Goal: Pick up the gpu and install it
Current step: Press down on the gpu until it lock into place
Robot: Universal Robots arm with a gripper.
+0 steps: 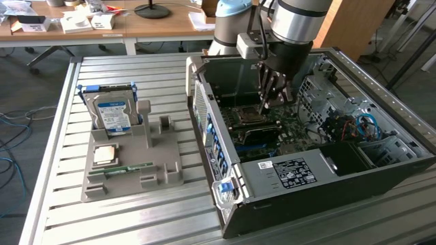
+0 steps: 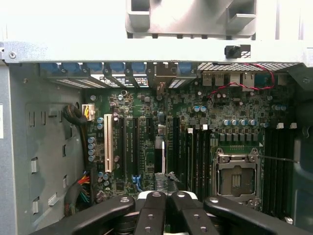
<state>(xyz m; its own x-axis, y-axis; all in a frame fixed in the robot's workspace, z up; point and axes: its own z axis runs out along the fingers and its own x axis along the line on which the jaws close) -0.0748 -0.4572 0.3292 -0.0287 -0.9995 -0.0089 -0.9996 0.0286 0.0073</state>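
My gripper (image 1: 273, 100) reaches down inside the open computer case (image 1: 381, 168), above the motherboard (image 2: 146, 105). In the wrist view its black fingers (image 2: 151, 208) are shut on nothing, above the gpu (image 2: 163, 149), a thin dark card seen edge-on. The card runs from below the gripper (image 2: 166, 197) to its pale bracket (image 2: 164, 73) at the case's rear wall. It is in line with the black expansion slots (image 2: 131, 147), between the white slot (image 2: 108, 149) and the memory slots. I cannot tell whether its edge touches a slot.
The empty CPU socket (image 2: 237, 178) lies beside the card. On the exterior view's left, a grey fixture tray (image 1: 163, 173) holds a silver hard drive (image 1: 114, 115), a CPU chip (image 1: 105, 153) and a green memory stick (image 1: 122, 168). The power supply (image 1: 289, 173) fills the case's near end.
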